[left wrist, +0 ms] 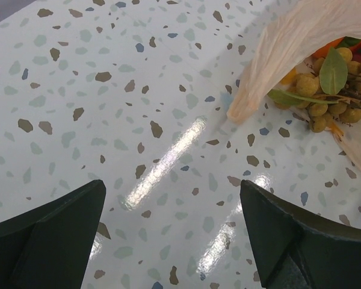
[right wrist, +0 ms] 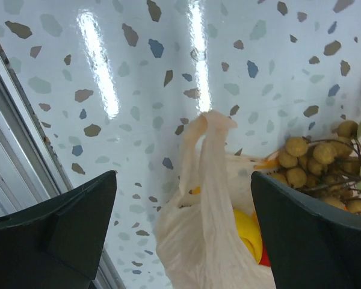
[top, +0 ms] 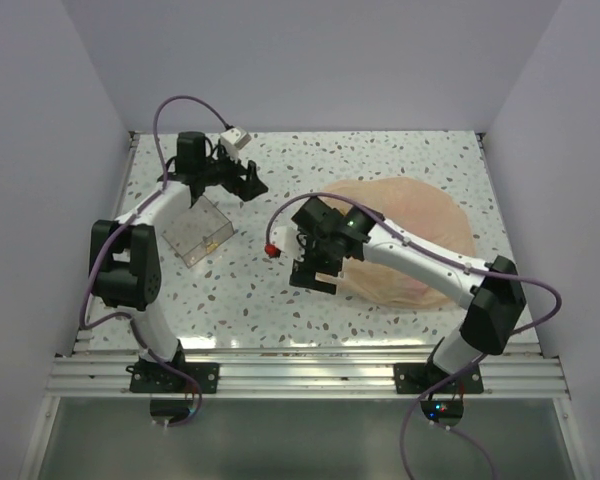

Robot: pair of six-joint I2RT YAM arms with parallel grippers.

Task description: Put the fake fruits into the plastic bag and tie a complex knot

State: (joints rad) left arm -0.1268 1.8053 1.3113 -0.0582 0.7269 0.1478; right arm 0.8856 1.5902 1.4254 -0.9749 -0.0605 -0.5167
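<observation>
Left gripper (left wrist: 172, 183) and right gripper (right wrist: 183, 177) gaping empty, crinkly peach plastic bag (right wrist: 210, 253), longan cluster (right wrist: 307, 162) at mouth

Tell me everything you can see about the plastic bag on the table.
The plastic bag is thin, crinkly, translucent peach film, lying slumped and untied on the speckled table, right of centre. One loop handle stretches out from its mouth, framed between the spread fingers of the right gripper, which do not clamp it. A tan longan cluster lies at the gaping opening, and a yellow fruit shows through the film. The right arm reaches over it.
</observation>
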